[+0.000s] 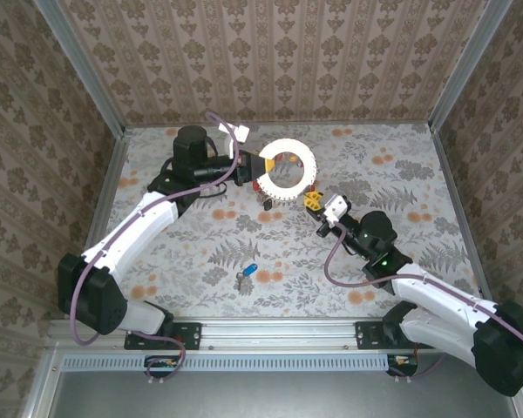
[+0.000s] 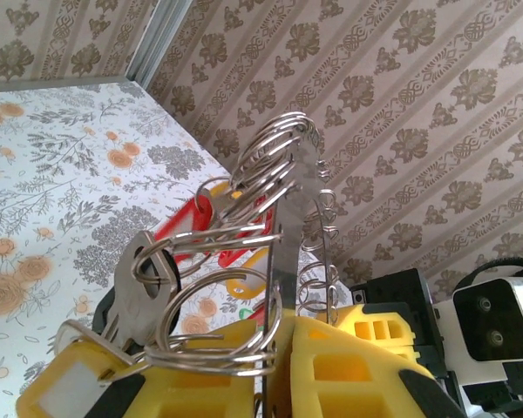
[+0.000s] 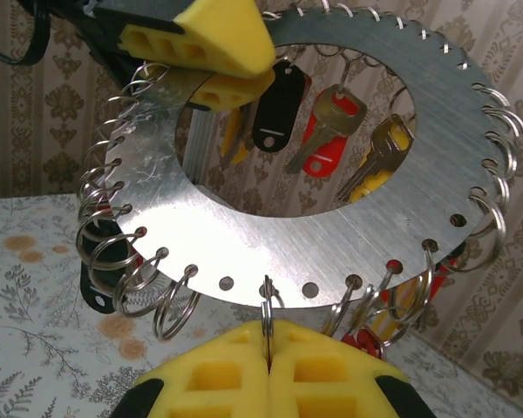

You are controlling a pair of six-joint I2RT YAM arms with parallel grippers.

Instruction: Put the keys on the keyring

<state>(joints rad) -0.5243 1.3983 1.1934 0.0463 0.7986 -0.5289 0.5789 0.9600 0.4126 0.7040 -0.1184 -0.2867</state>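
floral counter [image 1: 401,174], closed in by patterned walls [image 1: 270,52] on three sides. left arm [image 1: 131,235] stretched from the near-left corner toward the far edge. right arm [image 1: 418,287] angled in from the near-right corner toward the middle.

keyring [image 1: 288,146] held up off the counter between the two arms, over the far half, about midway between the left and right edges. from the right wrist, the same keyring [image 3: 270,252] as a flat metal ring, holes all round its rim, wire split rings [image 3: 170,305] threaded through many of them.

left tool [image 1: 248,165] closed on the keyring's rim on the side toward the left edge, yellow pads [image 3: 218,48] pinching the metal. right tool [image 1: 318,202] at the rim toward the near-right corner, closed too, fingers [image 3: 218,383] pressed together on one split ring hanging from a hole.

keys hanging from the keyring: one red-headed [image 3: 331,131], one yellow-headed [image 3: 379,161], a black tag [image 3: 275,117] beside them.

one loose blue-headed key [image 1: 247,273] flat on the counter near the middle of the near edge, well apart from both tools.
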